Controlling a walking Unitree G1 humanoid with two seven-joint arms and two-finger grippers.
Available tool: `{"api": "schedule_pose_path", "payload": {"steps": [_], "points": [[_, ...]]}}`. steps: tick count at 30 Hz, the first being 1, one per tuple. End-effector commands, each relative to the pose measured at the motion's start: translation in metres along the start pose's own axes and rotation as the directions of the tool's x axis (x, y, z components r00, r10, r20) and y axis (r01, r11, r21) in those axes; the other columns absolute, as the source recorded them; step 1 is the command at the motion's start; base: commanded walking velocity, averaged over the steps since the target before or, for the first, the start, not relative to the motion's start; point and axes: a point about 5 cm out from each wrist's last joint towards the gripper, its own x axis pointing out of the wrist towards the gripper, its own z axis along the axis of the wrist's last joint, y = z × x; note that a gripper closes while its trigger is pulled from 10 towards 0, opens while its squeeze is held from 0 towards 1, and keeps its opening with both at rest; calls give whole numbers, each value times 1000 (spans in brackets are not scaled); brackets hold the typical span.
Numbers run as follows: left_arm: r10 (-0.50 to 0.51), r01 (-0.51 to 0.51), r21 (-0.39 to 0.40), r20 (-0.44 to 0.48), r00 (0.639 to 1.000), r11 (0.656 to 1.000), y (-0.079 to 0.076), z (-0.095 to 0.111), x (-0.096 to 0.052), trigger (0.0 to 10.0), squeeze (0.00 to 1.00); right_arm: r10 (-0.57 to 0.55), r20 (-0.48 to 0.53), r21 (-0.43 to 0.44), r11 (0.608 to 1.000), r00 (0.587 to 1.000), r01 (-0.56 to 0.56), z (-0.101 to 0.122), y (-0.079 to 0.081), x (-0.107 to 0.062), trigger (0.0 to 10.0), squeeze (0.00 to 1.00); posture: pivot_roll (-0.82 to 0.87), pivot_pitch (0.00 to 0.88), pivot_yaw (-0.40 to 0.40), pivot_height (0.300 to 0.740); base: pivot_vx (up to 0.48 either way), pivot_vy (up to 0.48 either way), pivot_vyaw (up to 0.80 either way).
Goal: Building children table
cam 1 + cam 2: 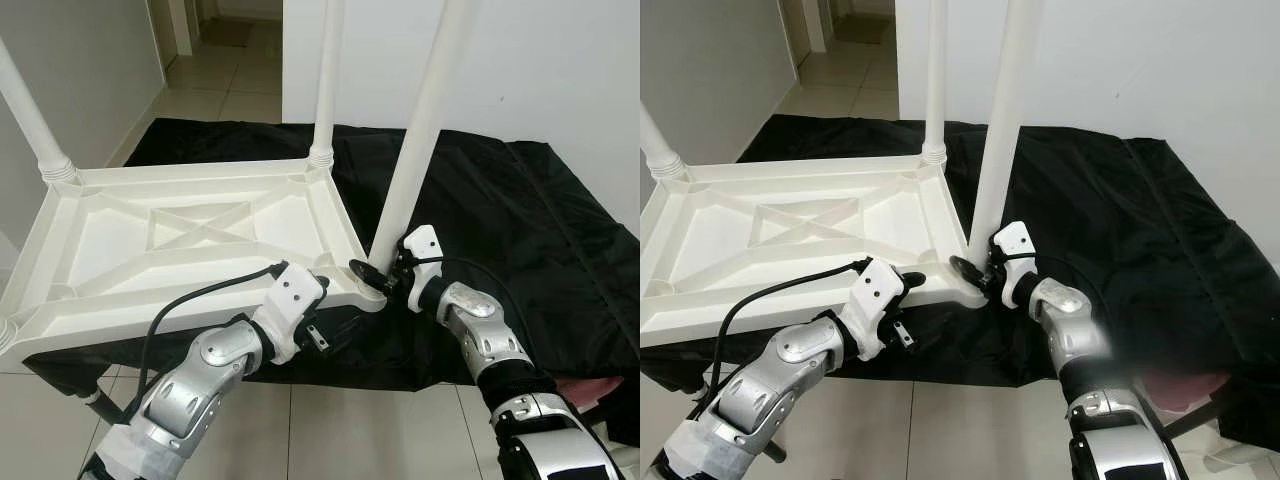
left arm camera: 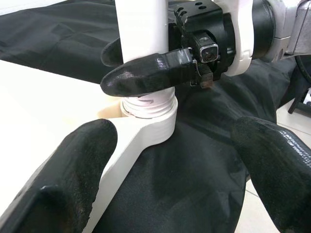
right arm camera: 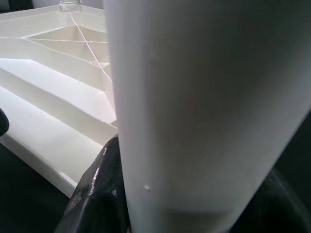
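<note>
The right tool is clenched around the white plastic leg, seated in the near corner of the upturned white plastic tabletop on black cloth; the left tool spreads released below that corner

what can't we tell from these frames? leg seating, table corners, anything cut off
- Leg thread depth: in the left wrist view the right gripper's finger crosses the leg just above the corner socket.
- Leg tops: all cut off by the top or left edge of both eye views.
- Near-left corner of the tabletop: cut off by the left edge of the left eye view.
- Right wrist view: the leg up close hides the socket.
- Left gripper: contact with the table edge unclear.
</note>
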Motion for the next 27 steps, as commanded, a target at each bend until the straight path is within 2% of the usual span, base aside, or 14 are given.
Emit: {"api": "schedule_pose_path", "payload": {"steps": [1,3,4,9,11,12,13,15,20,22,25,27], "points": [[-72,72,4,-4,997,997,-5,-1,0,10000,0,-4,-18,-2,1000,1000,4,-4,-3,-4,3137,0,29,0,-55,740,0,0,0],[-72,72,4,-4,997,997,-5,-1,0,10000,0,-4,-18,-2,1000,1000,4,-4,-3,-4,3137,0,29,0,-55,740,0,0,0],[-72,72,4,-4,997,997,-5,-1,0,10000,0,-14,-14,7,1000,1000,14,-4,-4,-4,10000,0,29,0,-54,740,0,0,0],[-74,74,3,-6,997,997,-5,-2,-1,10000,0,-61,8,37,997,998,61,-2,-1,-3,10000,0,28,3,-52,740,0,0,0],[-74,74,3,-8,997,997,-5,-2,-1,10000,0,-147,-32,10,989,989,147,-3,-1,-1,10000,0,28,6,-51,740,0,0,0],[-74,74,3,-8,997,997,-5,-2,-1,10000,0,-147,-32,10,989,989,147,-3,-1,-1,10000,0,28,6,-51,740,0,0,0],[-74,74,3,-11,997,997,-5,-3,-2,10000,0,-240,-51,47,969,970,242,-4,-1,1,10000,0,28,7,-50,740,0,0,0],[-73,73,2,-15,997,997,-6,-4,-2,10000,0,-299,-62,94,948,952,304,-6,0,2,10000,0,26,9,-49,740,0,0,0],[-74,74,0,-17,997,997,-6,-5,-2,10000,0,-357,-73,120,924,931,363,-6,5,3,10000,0,25,12,-48,740,0,0,0],[-76,76,0,-17,997,997,-6,-5,-2,10000,0,-428,-109,133,888,897,440,-9,14,5,10000,0,25,16,-47,740,0,0,0],[-76,76,0,-17,997,997,-6,-5,-2,10000,0,-468,-126,135,865,875,483,-11,18,5,10000,0,27,18,-46,740,0,0,0],[-75,75,1,-16,997,997,-6,-4,-3,10000,0,-577,-142,157,789,804,594,-11,27,4,10000,0,29,22,-46,740,0,0,0]]}}
